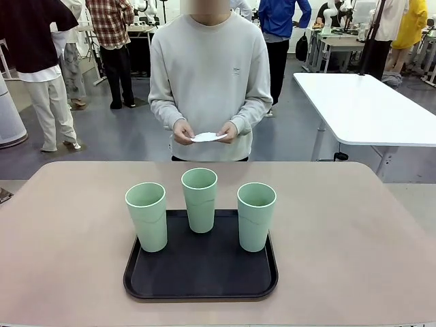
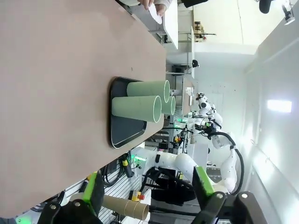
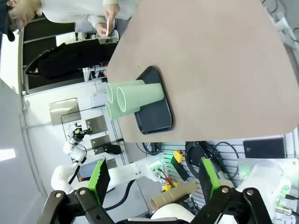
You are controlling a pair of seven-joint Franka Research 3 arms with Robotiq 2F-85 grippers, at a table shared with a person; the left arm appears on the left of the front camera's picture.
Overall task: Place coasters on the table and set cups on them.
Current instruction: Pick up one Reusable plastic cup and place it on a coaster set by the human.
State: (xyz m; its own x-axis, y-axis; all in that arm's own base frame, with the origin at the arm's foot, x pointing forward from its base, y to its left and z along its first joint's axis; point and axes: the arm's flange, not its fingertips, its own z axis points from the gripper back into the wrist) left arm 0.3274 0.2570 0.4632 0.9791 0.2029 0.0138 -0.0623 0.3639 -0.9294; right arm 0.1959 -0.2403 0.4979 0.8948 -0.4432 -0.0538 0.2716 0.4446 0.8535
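Three pale mint-green cups stand upright on a black tray (image 1: 163,289): one at the left (image 1: 146,215), one at the back middle (image 1: 199,198), one at the right (image 1: 256,215). Beyond the far edge of the beige table (image 1: 354,231), a person in a grey sweatshirt holds white coasters (image 1: 208,137) in both hands at waist height. My left gripper (image 2: 147,191) is open, well back from the table, with the cups (image 2: 140,100) far ahead. My right gripper (image 3: 154,184) is open too, off the table's near edge, facing the cups (image 3: 135,98) and tray (image 3: 156,112).
A white rectangular table (image 1: 368,109) stands at the back right. Other people stand farther off in the room. Bare tabletop lies to the left, right and behind the tray.
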